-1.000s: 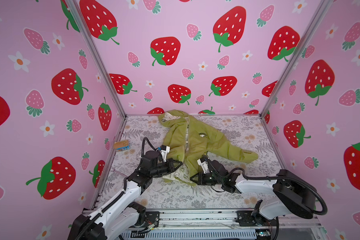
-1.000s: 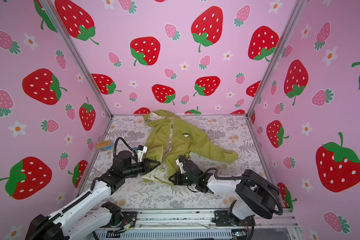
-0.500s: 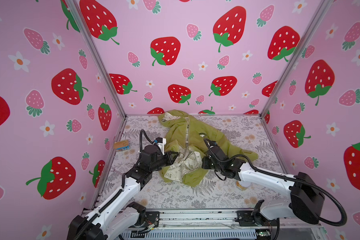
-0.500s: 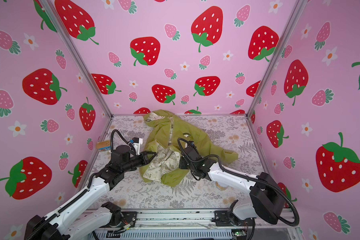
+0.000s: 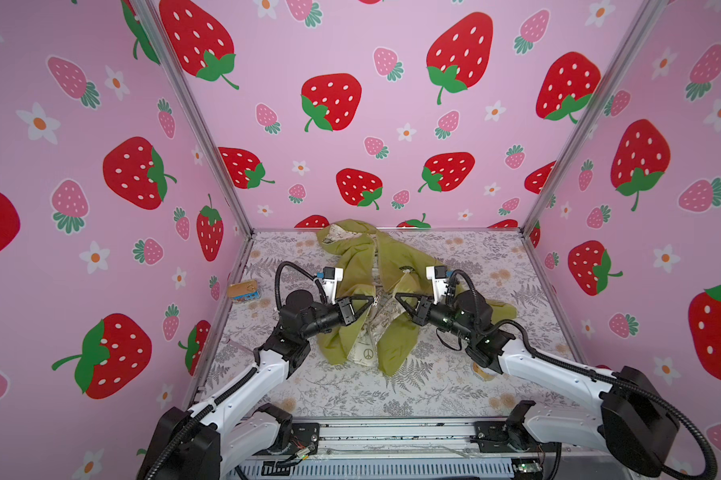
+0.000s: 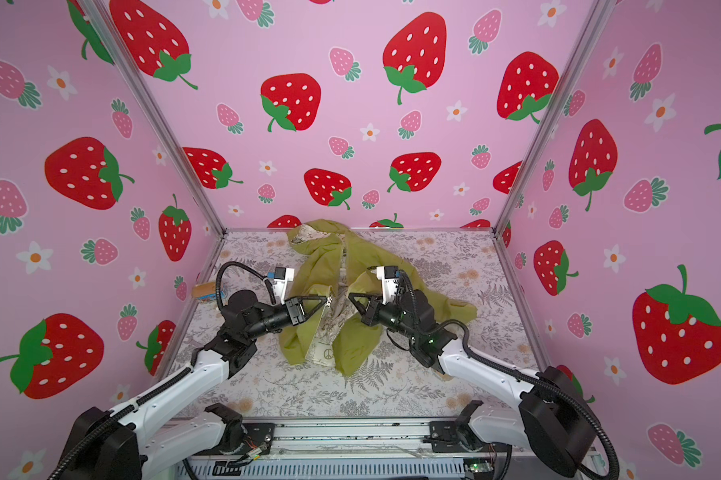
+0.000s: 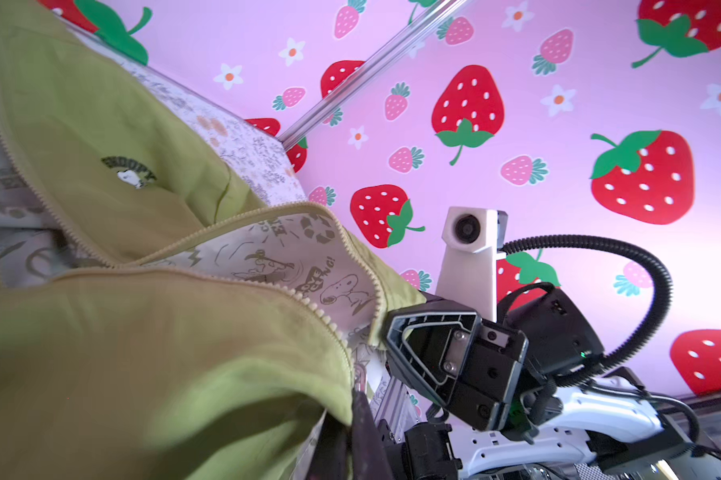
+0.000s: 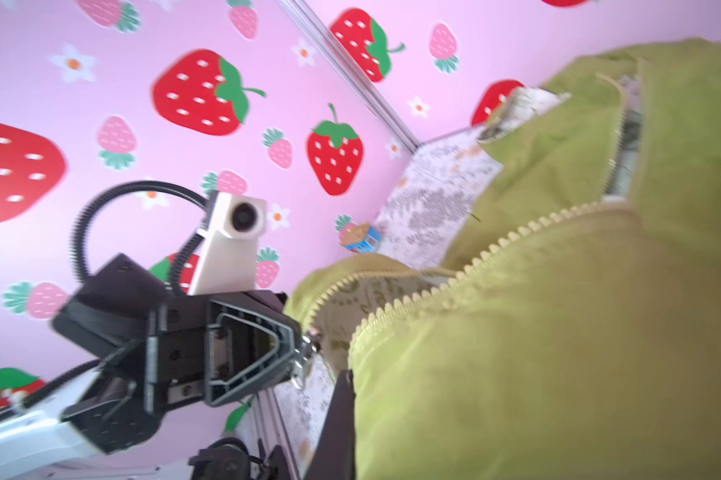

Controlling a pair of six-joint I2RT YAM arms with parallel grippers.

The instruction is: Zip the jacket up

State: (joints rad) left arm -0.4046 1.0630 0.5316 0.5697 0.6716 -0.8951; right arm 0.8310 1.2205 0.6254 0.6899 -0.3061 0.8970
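Note:
The olive-green jacket [image 5: 386, 266] [image 6: 342, 266] lies unzipped on the floral table, hood toward the back wall, its pale printed lining [image 5: 367, 353] showing between the front panels. Both grippers hold its lower front edges up off the table, tips facing each other a short gap apart. My left gripper [image 5: 372, 301] [image 6: 328, 300] [image 7: 348, 428] is shut on the left zipper edge, with the metal zipper pull [image 8: 307, 357] hanging at its tips. My right gripper [image 5: 397, 296] [image 6: 350, 296] [image 8: 348, 399] is shut on the right zipper edge. The two rows of zipper teeth [image 7: 329, 320] stay apart.
A small orange and blue box [image 5: 244, 290] [image 6: 205, 290] sits by the left wall. A round pale object [image 5: 481, 370] lies under my right forearm. Pink strawberry walls close in three sides, and a metal rail [image 5: 392, 432] runs along the front.
Both grippers have risen and moved back from the table's front, lifting the jacket's lower front edges with them. Their tips now face each other closely above the table.

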